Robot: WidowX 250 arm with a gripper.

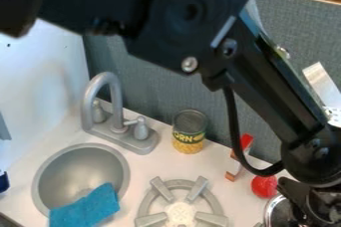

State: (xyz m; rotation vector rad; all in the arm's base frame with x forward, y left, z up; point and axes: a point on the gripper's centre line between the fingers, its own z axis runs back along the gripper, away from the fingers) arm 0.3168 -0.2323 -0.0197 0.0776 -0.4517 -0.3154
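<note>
From where I stand, the black robot arm point(259, 84) cuts right across from the upper left and bends down at the lower right corner, where its black gripper point(309, 205) sits close above a round, shiny metal vessel point(269, 212). I can't tell how far open the gripper is, or whether it has hold of anything. That vessel is the thing nearest to it, only partly seen at the bottom edge; whether the two touch, I can't make out.

Just beside the vessel, on the pale worktop point(230, 193), lies a glossy red ball-like piece point(264, 186). Behind that, a small red, white and orange object point(241, 156) leans near the arm's black cable point(234, 126). An upright corn can with a dark green and yellow label point(189, 131) stands between it and the grey toy faucet point(110, 109). A bright blue cloth point(85, 207) hangs over the near rim of the round grey sink point(45, 166), and a grey four-armed burner point(160, 189) sits to the sink's right.

My guess is that the step in hand is close work around the vessel. A move from there would call for a steady wrist, clear of both the rim and the red piece.
</note>
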